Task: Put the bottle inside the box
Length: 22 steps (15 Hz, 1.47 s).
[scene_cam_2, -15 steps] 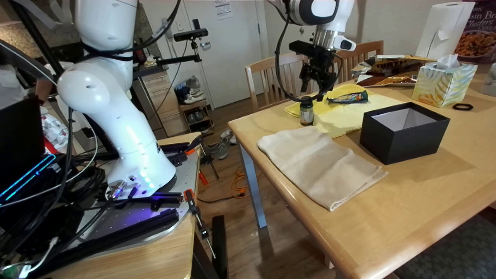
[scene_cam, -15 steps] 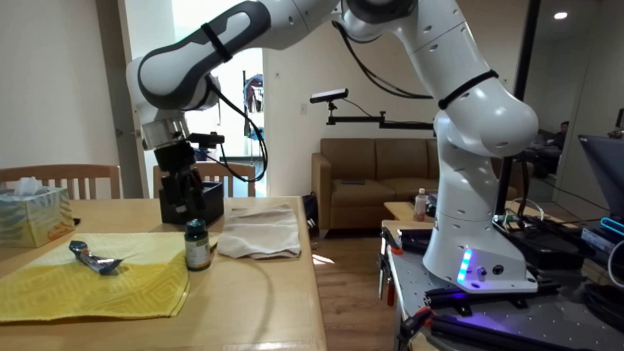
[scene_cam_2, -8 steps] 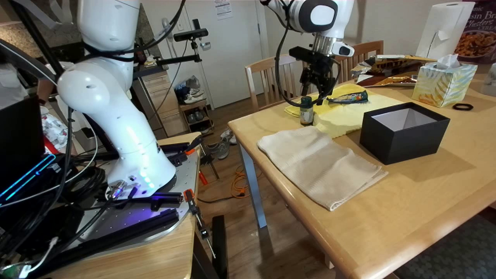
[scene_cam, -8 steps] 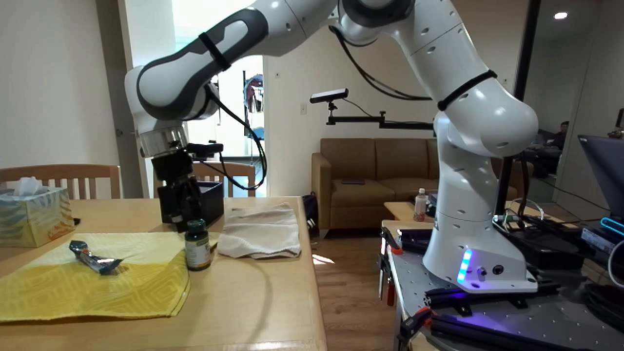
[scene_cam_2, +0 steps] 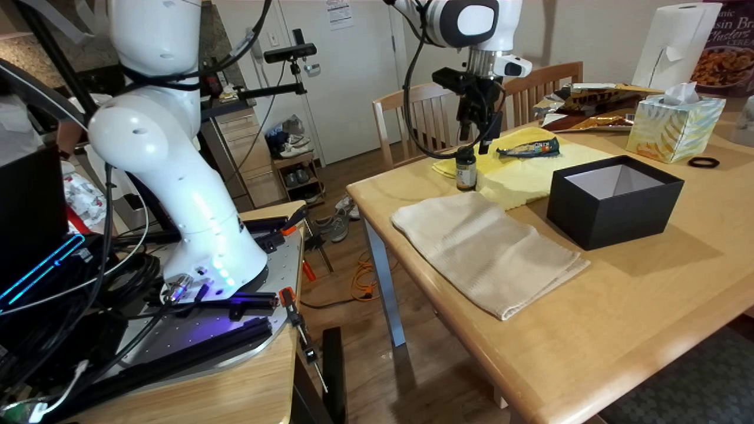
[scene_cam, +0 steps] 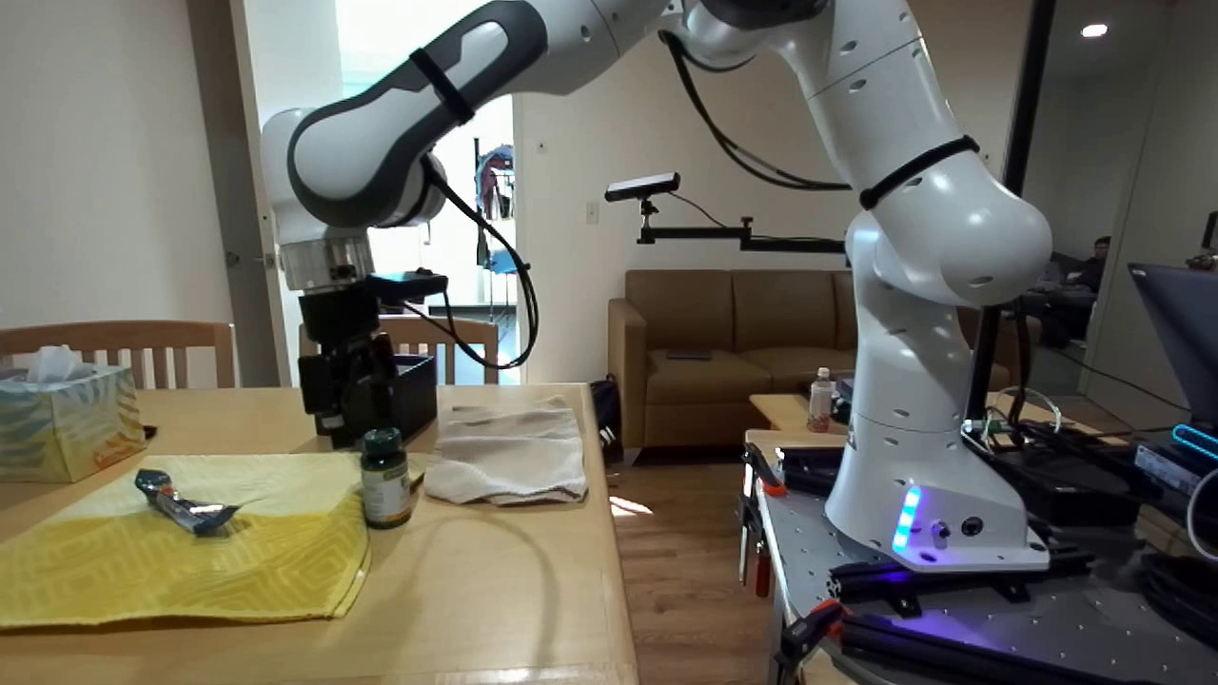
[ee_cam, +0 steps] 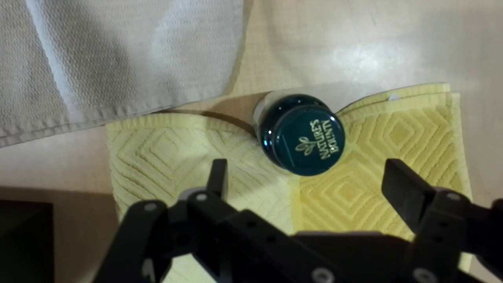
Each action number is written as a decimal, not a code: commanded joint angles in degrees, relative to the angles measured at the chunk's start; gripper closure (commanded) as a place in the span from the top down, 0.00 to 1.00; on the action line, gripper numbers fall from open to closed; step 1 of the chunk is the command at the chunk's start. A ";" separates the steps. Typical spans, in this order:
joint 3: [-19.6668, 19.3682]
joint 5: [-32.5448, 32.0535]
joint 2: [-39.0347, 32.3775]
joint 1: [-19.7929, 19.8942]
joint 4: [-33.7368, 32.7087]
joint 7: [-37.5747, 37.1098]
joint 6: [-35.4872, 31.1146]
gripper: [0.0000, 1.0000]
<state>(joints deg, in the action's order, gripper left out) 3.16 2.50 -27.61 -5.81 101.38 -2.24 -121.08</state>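
Observation:
The bottle, small and dark green with a green cap and a light label, stands upright at the yellow cloth's edge in both exterior views (scene_cam: 385, 483) (scene_cam_2: 466, 175). Its cap (ee_cam: 310, 139) shows in the wrist view, just ahead of the gap between the fingertips. My gripper (ee_cam: 306, 173) is open and empty, its jaws wide apart. It hangs above the table close to the bottle in both exterior views (scene_cam: 358, 423) (scene_cam_2: 476, 141). The black open-topped box (scene_cam_2: 609, 212) looks empty in an exterior view. It is partly hidden behind the gripper in an exterior view (scene_cam: 416, 395); its corner shows in the wrist view (ee_cam: 25, 243).
The yellow cloth (scene_cam: 190, 585) bears a wrapped bar (scene_cam: 186, 506). A beige cloth (scene_cam_2: 489, 247) lies between the bottle and the table's near edge, beside the box. A tissue box (scene_cam_2: 674, 126), a black ring (scene_cam_2: 703, 162) and open bags (scene_cam_2: 607, 103) are farther along the table.
My gripper has come down a little, then turned more upright and shifted slightly toward the robot's base. It stays open. The bottle and the box have not moved.

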 commanded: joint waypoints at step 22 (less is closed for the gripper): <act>-0.18 0.11 4.81 0.42 11.21 -1.21 -8.22 0.44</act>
<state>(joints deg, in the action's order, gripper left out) 2.67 2.57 -24.65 -5.96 110.50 -3.74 -128.17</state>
